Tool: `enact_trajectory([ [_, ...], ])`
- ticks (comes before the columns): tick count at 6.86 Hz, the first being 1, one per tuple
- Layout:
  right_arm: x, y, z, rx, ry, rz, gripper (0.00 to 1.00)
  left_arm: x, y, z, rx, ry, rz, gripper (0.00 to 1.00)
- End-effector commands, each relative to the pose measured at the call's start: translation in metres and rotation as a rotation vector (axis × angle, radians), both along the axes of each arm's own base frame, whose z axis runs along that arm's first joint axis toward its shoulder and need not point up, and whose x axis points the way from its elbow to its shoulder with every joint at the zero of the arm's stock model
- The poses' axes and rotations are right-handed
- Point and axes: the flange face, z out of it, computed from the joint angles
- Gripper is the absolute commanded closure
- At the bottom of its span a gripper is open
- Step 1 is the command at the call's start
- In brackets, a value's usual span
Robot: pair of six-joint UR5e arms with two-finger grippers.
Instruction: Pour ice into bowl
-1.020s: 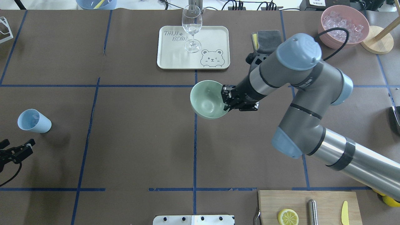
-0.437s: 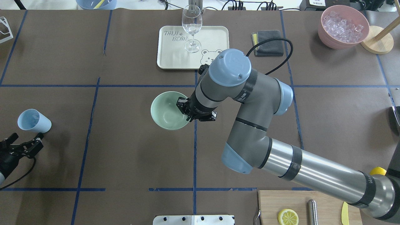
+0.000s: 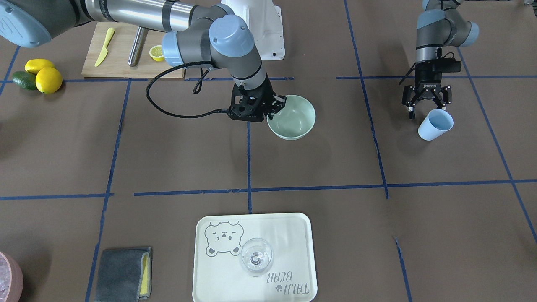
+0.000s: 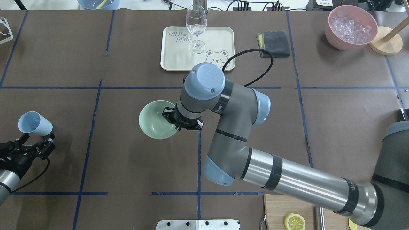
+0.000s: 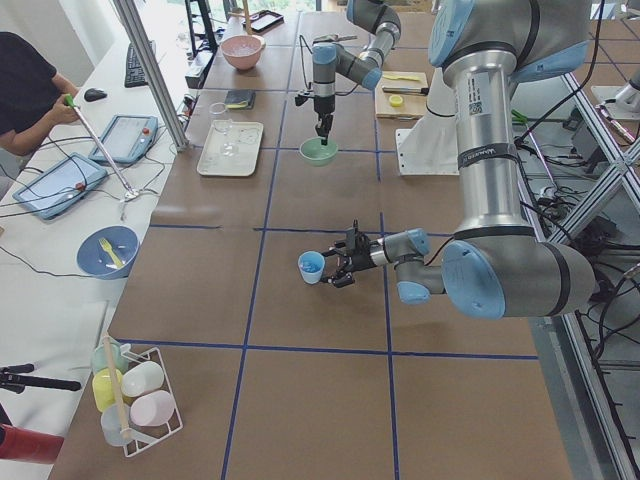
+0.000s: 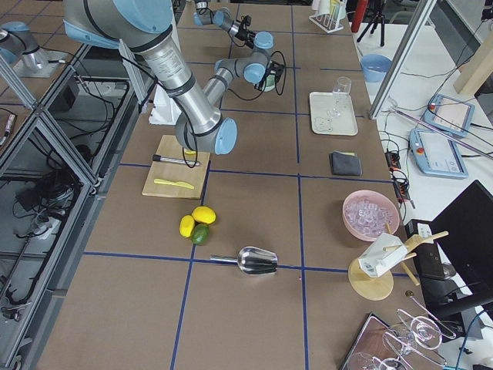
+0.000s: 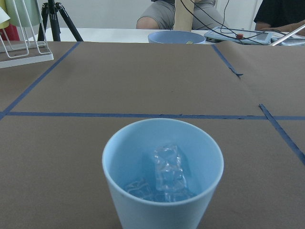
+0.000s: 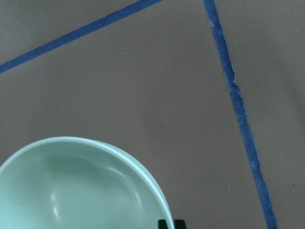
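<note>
The right tool (image 4: 174, 118) pinches the rim of the bowl (image 4: 152, 120), left of centre in the overhead view; whether it rests on the counter (image 4: 127, 166) I cannot tell. The left tool (image 4: 37, 139), spread wide, sits just below the blue cup (image 4: 34, 123) at far left, which holds the ice (image 7: 168, 172). Best: set the bowl flat, then close squarely around the cup's middle.

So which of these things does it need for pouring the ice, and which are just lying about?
For the job: ice in the light blue cup, mint-green bowl gripped by the right claw, open left claw by the cup.
Lying about: wine glass on tray, grey cloth, pink bowl, cutting board, lemons, metal scoop.
</note>
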Motion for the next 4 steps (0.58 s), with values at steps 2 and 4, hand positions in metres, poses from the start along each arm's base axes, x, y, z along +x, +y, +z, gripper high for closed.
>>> enact_trajectory([
  [2,-0.045,0.0,-0.01,0.002,0.044,-0.003,1.0,-0.016,-0.018,0.001,0.029,-0.051,-0.054,0.0],
  [4,-0.053,0.011,-0.009,0.012,0.048,-0.008,1.0,-0.02,-0.025,0.001,0.033,-0.061,-0.07,0.0],
])
